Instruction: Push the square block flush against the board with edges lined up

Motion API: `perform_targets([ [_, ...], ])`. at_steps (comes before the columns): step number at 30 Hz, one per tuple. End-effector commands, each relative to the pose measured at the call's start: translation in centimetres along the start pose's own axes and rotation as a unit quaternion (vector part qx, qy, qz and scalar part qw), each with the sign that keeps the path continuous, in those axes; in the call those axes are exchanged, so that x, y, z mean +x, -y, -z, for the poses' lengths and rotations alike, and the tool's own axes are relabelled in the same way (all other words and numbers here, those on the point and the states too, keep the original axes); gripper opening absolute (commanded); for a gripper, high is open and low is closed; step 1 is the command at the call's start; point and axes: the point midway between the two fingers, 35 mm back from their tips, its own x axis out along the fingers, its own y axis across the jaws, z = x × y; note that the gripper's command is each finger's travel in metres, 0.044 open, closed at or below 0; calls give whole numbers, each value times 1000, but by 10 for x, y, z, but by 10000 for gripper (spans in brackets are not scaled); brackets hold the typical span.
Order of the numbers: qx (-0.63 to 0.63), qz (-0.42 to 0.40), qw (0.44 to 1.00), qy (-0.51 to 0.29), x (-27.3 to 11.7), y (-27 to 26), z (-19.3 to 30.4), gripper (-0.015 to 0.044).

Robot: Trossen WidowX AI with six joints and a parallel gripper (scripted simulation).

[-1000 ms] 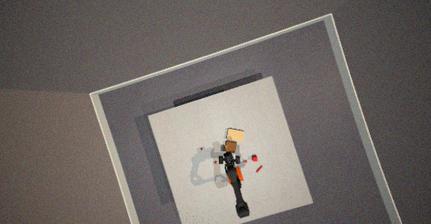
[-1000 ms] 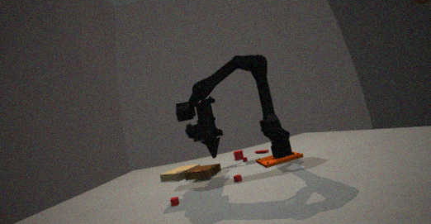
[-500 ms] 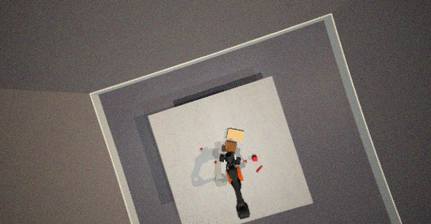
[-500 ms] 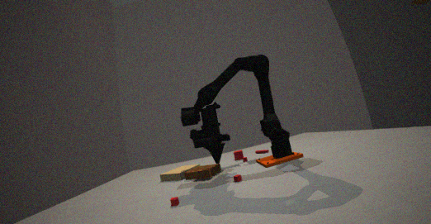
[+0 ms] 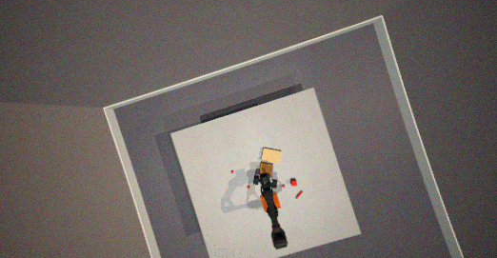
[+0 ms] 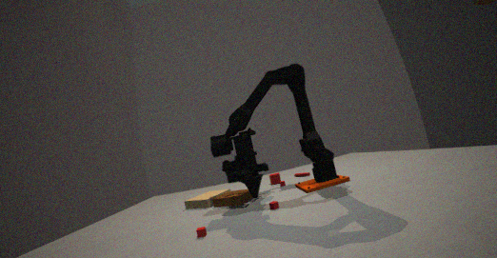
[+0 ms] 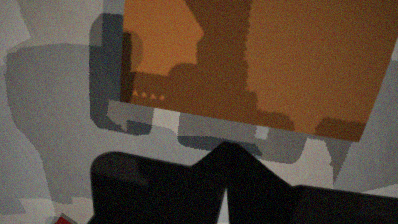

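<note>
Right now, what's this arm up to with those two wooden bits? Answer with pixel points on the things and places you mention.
The arm has its gripper (image 5: 266, 180) (image 6: 255, 196) (image 7: 228, 149) shut and low beside the brown block (image 5: 267, 168) (image 6: 231, 198) (image 7: 300, 65), on the side away from the pale board (image 5: 271, 155) (image 6: 205, 199). It holds nothing and looks set to push the block against the board. The two lie at or nearly at each other, but whether a whole side touches, I cannot tell. The hand has not moved away.
</note>
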Motion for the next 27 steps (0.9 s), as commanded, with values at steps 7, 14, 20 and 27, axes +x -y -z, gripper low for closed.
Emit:
perform_targets([
  [7, -1, -1, 1000, 6, -2, -1, -17, 0],
  [14, -1, -1, 1000, 6, -2, -1, -26, 0],
  [20, -1, -1, 1000, 6, -2, -1, -28, 0],
  [27, -1, -1, 1000, 6, -2, -1, -18, 0],
])
